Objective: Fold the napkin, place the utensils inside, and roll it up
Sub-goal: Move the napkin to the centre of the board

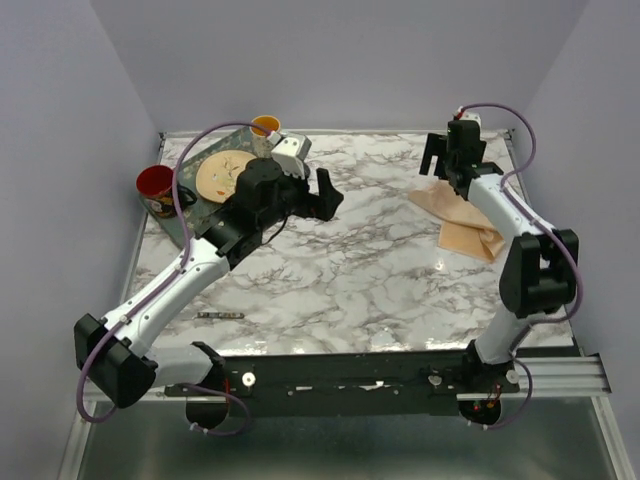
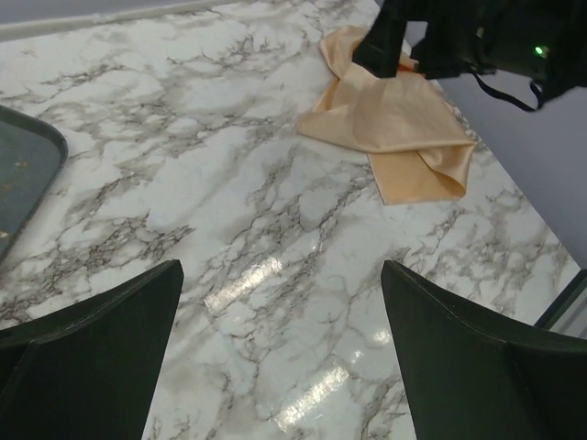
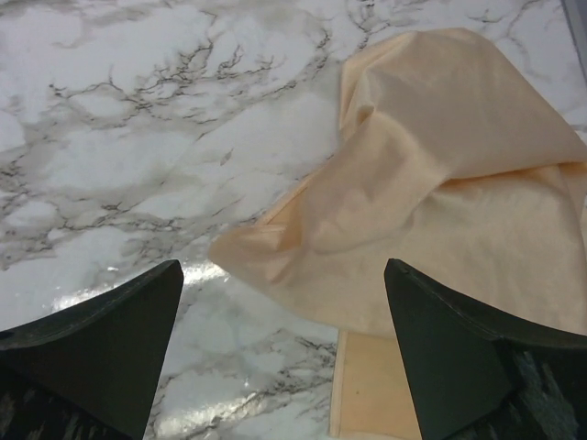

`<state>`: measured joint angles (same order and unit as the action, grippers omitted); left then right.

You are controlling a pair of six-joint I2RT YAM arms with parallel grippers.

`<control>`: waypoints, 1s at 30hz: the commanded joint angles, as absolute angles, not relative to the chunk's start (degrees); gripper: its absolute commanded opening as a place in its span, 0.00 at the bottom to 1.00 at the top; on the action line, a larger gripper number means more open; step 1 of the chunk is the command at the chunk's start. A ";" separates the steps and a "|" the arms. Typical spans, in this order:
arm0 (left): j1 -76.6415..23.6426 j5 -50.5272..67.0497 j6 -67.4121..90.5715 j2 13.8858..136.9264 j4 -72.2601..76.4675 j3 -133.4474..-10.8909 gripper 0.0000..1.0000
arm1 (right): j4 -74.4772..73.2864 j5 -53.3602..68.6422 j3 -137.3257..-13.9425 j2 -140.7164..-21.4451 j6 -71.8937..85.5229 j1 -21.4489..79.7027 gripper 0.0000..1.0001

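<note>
The peach-tan napkin (image 1: pixel 466 222) lies crumpled on the right side of the marble table, partly folded over itself. It also shows in the left wrist view (image 2: pixel 396 124) and the right wrist view (image 3: pixel 440 202). My right gripper (image 1: pixel 445 165) hangs open and empty well above the napkin's far left edge (image 3: pixel 284 302). My left gripper (image 1: pixel 320 198) is open and empty over the middle of the table (image 2: pixel 280 302), well left of the napkin. One thin metal utensil (image 1: pixel 220 315) lies near the front left edge. Other utensils are not in view.
A dark tray (image 1: pixel 190 215) at the back left holds a cream floral plate (image 1: pixel 222 172); its corner shows in the left wrist view (image 2: pixel 23 165). A red mug (image 1: pixel 155 185) and a yellow mug (image 1: pixel 265 125) stand by it. Grey walls enclose the table.
</note>
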<state>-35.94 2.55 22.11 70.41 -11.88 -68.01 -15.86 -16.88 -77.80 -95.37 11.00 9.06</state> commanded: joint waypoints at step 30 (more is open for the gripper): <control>-41.75 -1.66 25.40 84.29 -15.73 -75.59 0.98 | -26.98 2.17 -80.08 -108.91 12.73 12.38 0.01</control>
